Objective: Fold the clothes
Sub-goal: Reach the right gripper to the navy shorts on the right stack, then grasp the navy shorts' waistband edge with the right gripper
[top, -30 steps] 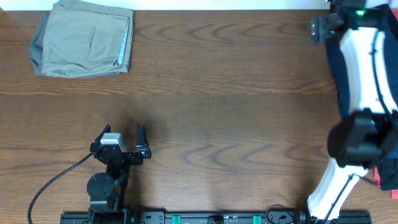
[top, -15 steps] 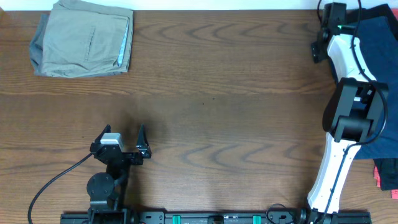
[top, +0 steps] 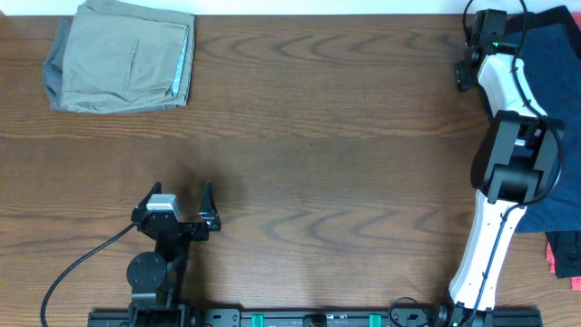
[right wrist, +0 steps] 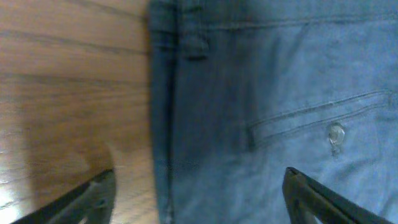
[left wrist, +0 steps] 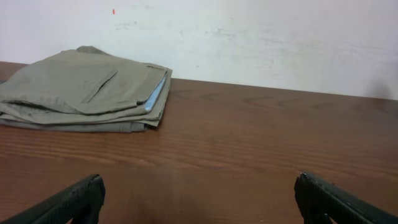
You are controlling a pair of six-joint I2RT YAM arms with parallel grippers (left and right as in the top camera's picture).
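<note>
Folded khaki-tan shorts (top: 123, 56) lie at the table's far left corner and show in the left wrist view (left wrist: 87, 90). Dark navy blue shorts (top: 552, 100) lie at the right edge, partly under my right arm. In the right wrist view their waistband edge and a buttoned back pocket (right wrist: 311, 121) fill the frame. My right gripper (right wrist: 199, 196) is open just above the navy shorts' edge, one finger over wood, one over fabric; it also shows in the overhead view (top: 467, 56). My left gripper (top: 182, 207) is open and empty near the front left (left wrist: 199, 199). A coral-red garment (top: 565, 254) peeks at the right edge.
A white wall (left wrist: 249, 37) rises behind the table's far edge. The left arm's black cable (top: 73, 268) loops over the front left of the wooden table (top: 336, 163). The right arm's white links (top: 495, 236) stretch along the right side.
My right arm has stretched toward the far right corner and its gripper has come down over the navy shorts' edge. The left arm has not moved.
</note>
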